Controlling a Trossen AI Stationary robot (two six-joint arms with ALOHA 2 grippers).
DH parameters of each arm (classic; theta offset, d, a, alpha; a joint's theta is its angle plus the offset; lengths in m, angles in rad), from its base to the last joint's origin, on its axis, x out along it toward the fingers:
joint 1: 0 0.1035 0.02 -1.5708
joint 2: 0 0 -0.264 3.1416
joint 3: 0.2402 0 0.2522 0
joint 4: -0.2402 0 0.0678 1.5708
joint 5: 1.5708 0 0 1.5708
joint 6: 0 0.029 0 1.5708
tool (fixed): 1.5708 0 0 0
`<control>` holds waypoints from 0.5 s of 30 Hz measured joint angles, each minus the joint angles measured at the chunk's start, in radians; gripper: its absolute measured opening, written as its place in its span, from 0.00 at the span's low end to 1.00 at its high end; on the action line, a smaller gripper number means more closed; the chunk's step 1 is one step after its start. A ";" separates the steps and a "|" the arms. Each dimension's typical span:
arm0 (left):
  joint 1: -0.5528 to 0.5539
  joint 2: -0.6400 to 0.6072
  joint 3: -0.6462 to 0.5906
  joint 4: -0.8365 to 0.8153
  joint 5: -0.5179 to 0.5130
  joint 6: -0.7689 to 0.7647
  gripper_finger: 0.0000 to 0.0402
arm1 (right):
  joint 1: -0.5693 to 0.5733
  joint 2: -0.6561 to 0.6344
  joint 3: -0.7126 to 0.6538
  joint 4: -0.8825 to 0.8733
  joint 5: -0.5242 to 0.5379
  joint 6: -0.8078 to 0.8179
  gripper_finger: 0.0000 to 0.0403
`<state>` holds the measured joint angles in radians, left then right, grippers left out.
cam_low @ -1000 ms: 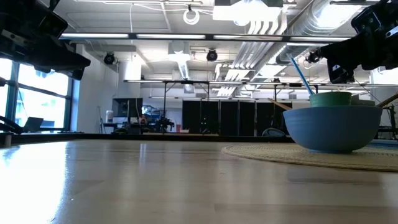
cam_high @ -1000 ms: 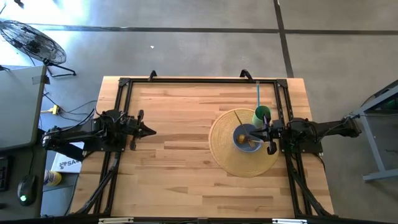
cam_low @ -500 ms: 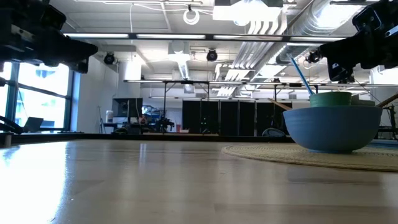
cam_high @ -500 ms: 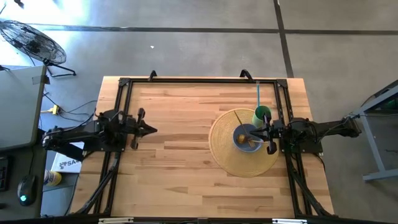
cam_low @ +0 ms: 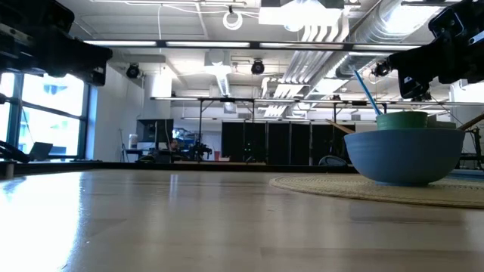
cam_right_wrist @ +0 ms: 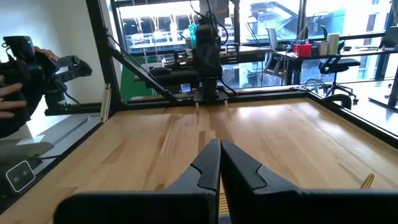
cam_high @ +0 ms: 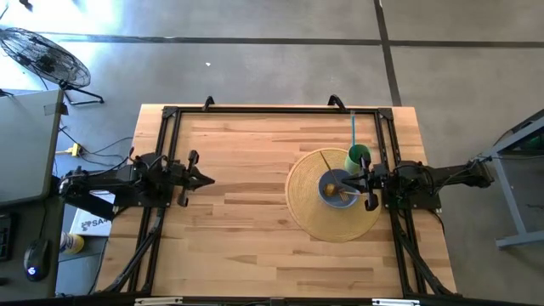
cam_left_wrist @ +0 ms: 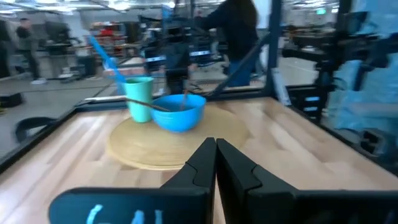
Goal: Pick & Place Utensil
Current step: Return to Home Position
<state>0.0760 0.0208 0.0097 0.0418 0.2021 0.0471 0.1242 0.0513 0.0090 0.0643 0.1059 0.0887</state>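
Note:
A blue bowl (cam_high: 334,187) sits on a round woven mat (cam_high: 310,208) on the table's right side. A wooden utensil (cam_high: 345,197) lies in the bowl, its handle (cam_right_wrist: 367,180) leaning out over the rim. Behind the bowl stands a green cup (cam_high: 358,156) with a blue utensil (cam_high: 353,129) upright in it. My right gripper (cam_high: 354,181) hovers level over the bowl's right rim, shut (cam_right_wrist: 220,152) and empty. My left gripper (cam_high: 207,178) is level above the table's left side, shut (cam_left_wrist: 216,152) and empty, pointing at the bowl (cam_left_wrist: 179,112) and cup (cam_left_wrist: 139,96).
A black frame (cam_high: 272,110) runs around the wooden tabletop. Bare wood (cam_high: 246,212) lies between the two arms. A person's hand (cam_right_wrist: 12,93) with a device shows beyond the table's edge in the right wrist view.
My left gripper has tipped up from a slight downward slant to level, staying in place above the table's left side and staying shut. The right arm, bowl, cup and utensils have kept still.

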 joint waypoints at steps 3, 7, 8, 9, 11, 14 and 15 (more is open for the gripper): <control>-0.075 0.000 0.000 -0.001 -0.015 0.000 0.02 | 0.000 0.000 0.000 0.000 0.000 0.000 0.01; -0.136 -0.014 0.000 -0.008 -0.042 0.000 0.02 | 0.000 0.000 0.000 0.000 0.000 0.000 0.00; -0.140 -0.015 0.000 -0.006 -0.060 0.000 0.02 | 0.000 0.000 0.000 0.000 0.000 0.000 0.00; -0.144 -0.015 0.000 -0.006 -0.087 0.000 0.02 | 0.000 0.000 0.000 0.000 0.000 0.000 0.00; -0.142 -0.014 0.000 -0.019 -0.176 -0.004 0.02 | 0.000 0.000 0.000 0.000 0.000 0.000 0.01; -0.142 -0.012 0.000 -0.018 -0.285 -0.081 0.02 | 0.000 0.000 0.000 -0.001 0.000 0.000 0.02; -0.142 -0.012 0.000 -0.016 -0.288 -0.114 0.02 | 0.000 0.000 0.000 -0.001 0.000 0.000 0.02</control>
<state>-0.0658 0.0090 0.0097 0.0255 -0.0860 -0.0669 0.1242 0.0513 0.0090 0.0637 0.1054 0.0886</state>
